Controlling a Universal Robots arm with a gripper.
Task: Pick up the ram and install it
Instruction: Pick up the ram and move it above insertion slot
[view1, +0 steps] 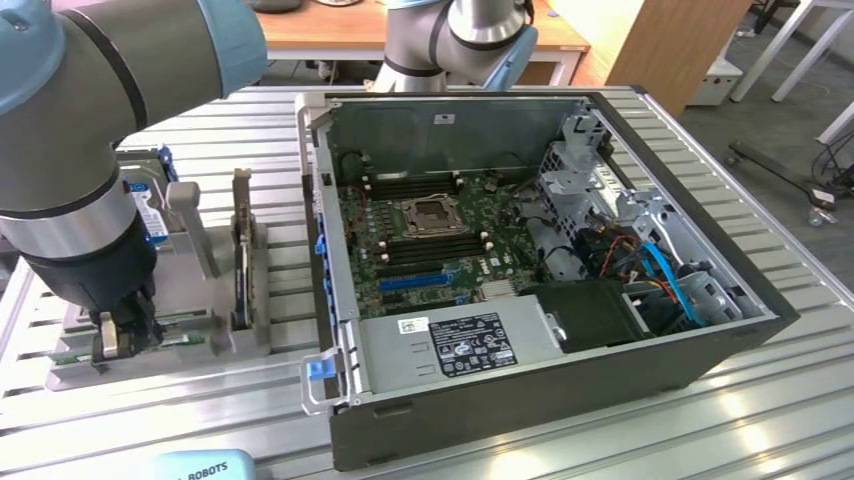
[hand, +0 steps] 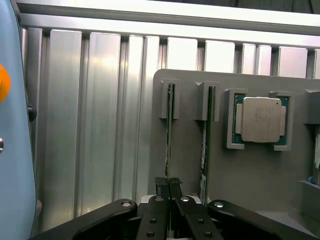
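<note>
Slatted table (view1: 747, 400), computer case (view1: 534, 390), apparent fixture (view1: 194, 230)

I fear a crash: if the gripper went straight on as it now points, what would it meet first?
The gripper seems closed on the ram, which stands on edge; pressing on would likely drive it into the grey holder beneath.

Holder (view1: 200, 355) (ram (hand: 169, 135) slotted in it) — exterior view's left of case (view1: 534, 385).
</note>
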